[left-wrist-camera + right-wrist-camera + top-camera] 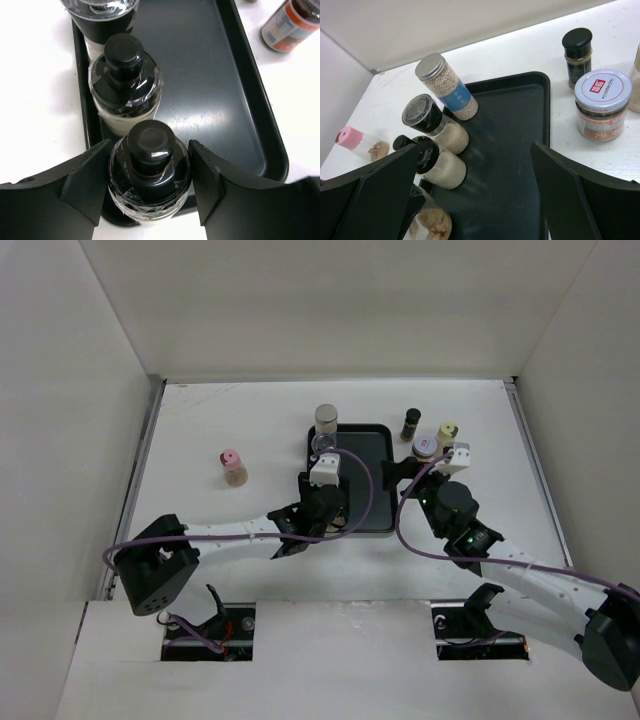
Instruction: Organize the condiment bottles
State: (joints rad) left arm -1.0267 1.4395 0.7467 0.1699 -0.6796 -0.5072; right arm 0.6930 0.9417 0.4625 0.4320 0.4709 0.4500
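Black left gripper (149, 175), stretched forward, clasps black-capped bottle (150, 147) at tray (215, 100) corner.

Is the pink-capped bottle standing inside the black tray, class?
No, the pink-capped bottle stands on the white table, apart from the black tray and to its left in the top view.

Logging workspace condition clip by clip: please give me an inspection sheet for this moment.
Surface: white table, black tray in the middle.
Job's things: four bottles along the tray's left side, grey-capped bottle farthest, black-capped bottle nearest; pink-capped bottle on the table, left; dark-capped bottle, white-lidded jar, yellow-capped bottle right of the tray.
Clutter: nothing seen.
Grippers: left gripper shut on the black-capped bottle; right gripper open, empty, by the tray's right edge.
Cables: purple cable looping off each wrist.
Surroundings: white walls on three sides.
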